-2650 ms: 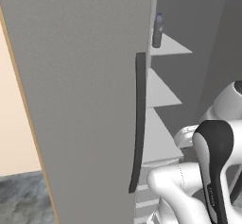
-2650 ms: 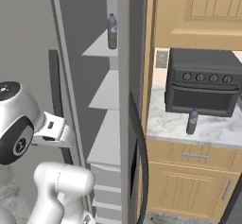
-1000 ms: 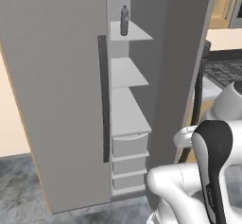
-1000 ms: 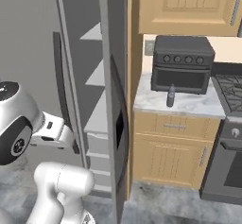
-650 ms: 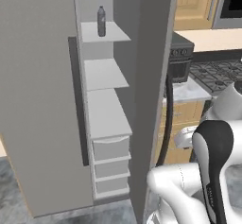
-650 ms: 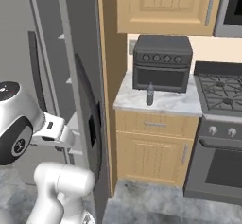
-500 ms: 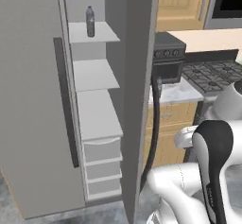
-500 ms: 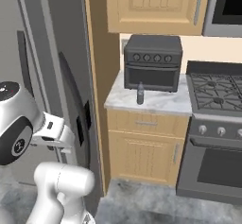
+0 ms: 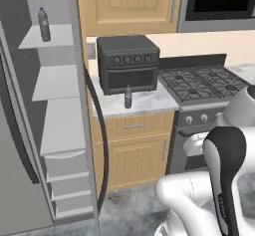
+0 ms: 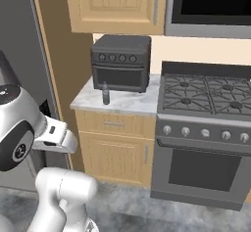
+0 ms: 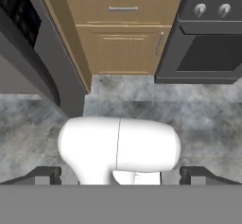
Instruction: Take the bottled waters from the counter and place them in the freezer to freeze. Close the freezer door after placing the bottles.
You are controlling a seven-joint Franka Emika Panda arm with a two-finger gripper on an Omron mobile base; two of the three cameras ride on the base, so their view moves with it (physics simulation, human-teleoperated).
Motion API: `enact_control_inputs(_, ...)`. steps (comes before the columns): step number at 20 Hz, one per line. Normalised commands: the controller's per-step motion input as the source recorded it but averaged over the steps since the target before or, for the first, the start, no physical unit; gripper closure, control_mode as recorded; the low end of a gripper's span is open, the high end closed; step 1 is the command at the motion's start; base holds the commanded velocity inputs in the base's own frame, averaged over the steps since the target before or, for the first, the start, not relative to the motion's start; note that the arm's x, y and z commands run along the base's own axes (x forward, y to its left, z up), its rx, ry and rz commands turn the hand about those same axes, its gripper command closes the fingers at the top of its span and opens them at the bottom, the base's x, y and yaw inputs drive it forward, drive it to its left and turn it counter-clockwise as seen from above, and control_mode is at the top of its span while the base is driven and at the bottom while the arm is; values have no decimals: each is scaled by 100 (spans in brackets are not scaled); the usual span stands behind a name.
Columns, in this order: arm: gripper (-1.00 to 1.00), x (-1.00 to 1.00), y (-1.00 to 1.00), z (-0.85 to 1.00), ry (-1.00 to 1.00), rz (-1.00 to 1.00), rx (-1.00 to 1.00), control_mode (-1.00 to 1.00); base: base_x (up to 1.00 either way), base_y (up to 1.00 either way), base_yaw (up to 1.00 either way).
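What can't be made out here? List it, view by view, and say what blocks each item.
- Freezer, left base view: its top and left part are cut off by the frame edge.
- Bottle on the counter, right base view: too small to read its label.
- Toaster oven, left base view: dial markings too small.
- Gripper, hand view: the fingertips show wide apart, partly behind the grey band at the bottom of the frame.
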Motion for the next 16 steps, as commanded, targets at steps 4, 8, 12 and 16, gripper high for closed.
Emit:
enact_control_inputs(4,-100,0,0,0,0,0,0,100,24,-60,0)
enact_control_inputs(8,-100,0,0,0,0,0,0,100,34,-43,2)
enact_control_inputs(12,-100,0,0,0,0,0,0,100,41,-32,4)
enact_control_inputs(16,-100,0,0,0,0,0,0,100,43,-33,4)
